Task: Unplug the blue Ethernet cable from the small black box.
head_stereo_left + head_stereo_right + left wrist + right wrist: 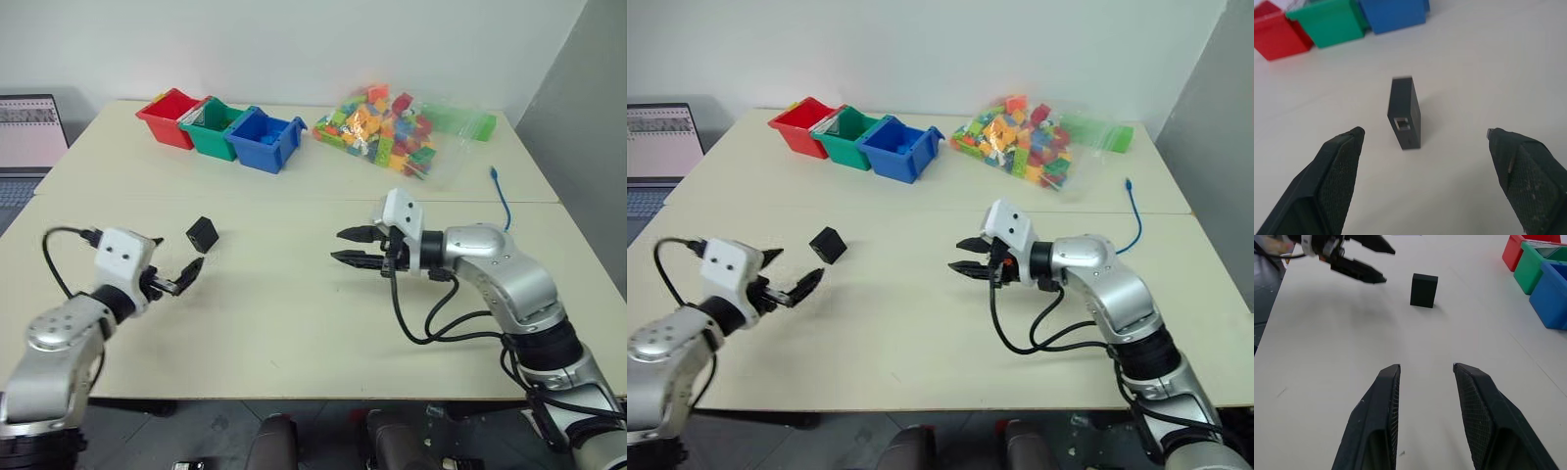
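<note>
The small black box (202, 233) stands on edge on the pale table, left of centre, with nothing plugged into its port (1401, 123). My left gripper (179, 257) hovers just short of the box, open, and the box (1405, 115) sits beyond the fingertips. Facing left at mid-table, my right gripper (338, 245) has its fingers (1476, 411) apart with nothing between them; the box (1423, 290) stands well ahead of it. The blue Ethernet cable (503, 201) lies at the table's far right, behind the right arm, and touches neither gripper.
Red (168, 117), green (214, 127) and blue (265, 140) bins stand in a row at the back left. A clear bag of coloured bricks (392, 132) lies at the back right. A laptop (29, 132) sits beyond the left edge.
</note>
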You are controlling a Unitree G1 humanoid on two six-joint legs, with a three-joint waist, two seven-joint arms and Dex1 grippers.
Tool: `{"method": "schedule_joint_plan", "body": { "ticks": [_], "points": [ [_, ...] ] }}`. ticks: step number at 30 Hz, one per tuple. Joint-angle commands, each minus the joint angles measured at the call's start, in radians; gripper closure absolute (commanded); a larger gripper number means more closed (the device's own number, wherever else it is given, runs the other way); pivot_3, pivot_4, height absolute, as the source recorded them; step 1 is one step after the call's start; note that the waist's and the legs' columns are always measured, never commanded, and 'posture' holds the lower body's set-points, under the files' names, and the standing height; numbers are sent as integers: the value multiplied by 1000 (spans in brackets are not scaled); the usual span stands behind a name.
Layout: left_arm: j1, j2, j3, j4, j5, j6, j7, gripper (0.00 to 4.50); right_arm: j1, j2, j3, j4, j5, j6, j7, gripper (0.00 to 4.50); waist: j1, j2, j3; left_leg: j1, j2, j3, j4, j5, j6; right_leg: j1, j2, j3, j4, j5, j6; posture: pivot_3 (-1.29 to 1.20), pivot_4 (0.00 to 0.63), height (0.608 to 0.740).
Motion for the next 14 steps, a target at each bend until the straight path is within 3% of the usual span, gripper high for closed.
{"method": "schedule_joint_plan", "body": {
  "ticks": [1, 7, 14],
  "points": [
    [2, 92, 79, -46, -81, 73, -108, 234, -3, -64, -81, -7, 48, -15, 57, 2686, 0, 0, 0, 0, 0, 0, 0, 0, 0, 0, 0, 0, 0, 0, 0, 0, 150, 740],
    [-11, 204, 137, -24, -158, 129, -250, 234, -24, -170, -154, 62, 94, -18, 154, 2686, -1, 1, 1, 0, 0, 1, 0, 0, 0, 0, 0, 0, 0, -3, 4, 0, 150, 740],
    [-64, 234, 124, 16, -185, 149, -309, 234, -36, -202, -158, 103, 96, -37, 188, 2686, -1, 1, 1, 0, 0, 1, 0, 0, 0, 0, 0, 0, -1, -3, 4, 0, 150, 740]
  ]
}}
